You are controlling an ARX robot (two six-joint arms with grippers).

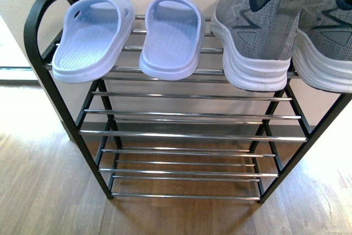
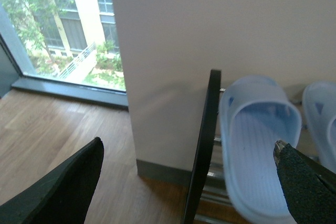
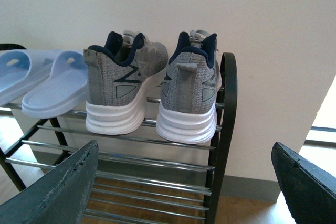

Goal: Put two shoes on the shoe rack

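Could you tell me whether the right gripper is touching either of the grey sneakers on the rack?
Apart. In the right wrist view the right gripper is open, its fingers in the foreground, clear of both grey sneakers standing on the rack.

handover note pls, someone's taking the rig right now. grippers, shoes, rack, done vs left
Left gripper: jaws open, empty, by the slipper end of the shoe rack.
Right gripper: jaws open, empty, facing the sneakers' heels.
Both grey sneakers sit upright side by side on the top shelf, heels outward, next to two light blue slippers.
Done: both shoes are on the rack.
Left: nothing visible for the placing itself; lower shelves hold nothing in these views.
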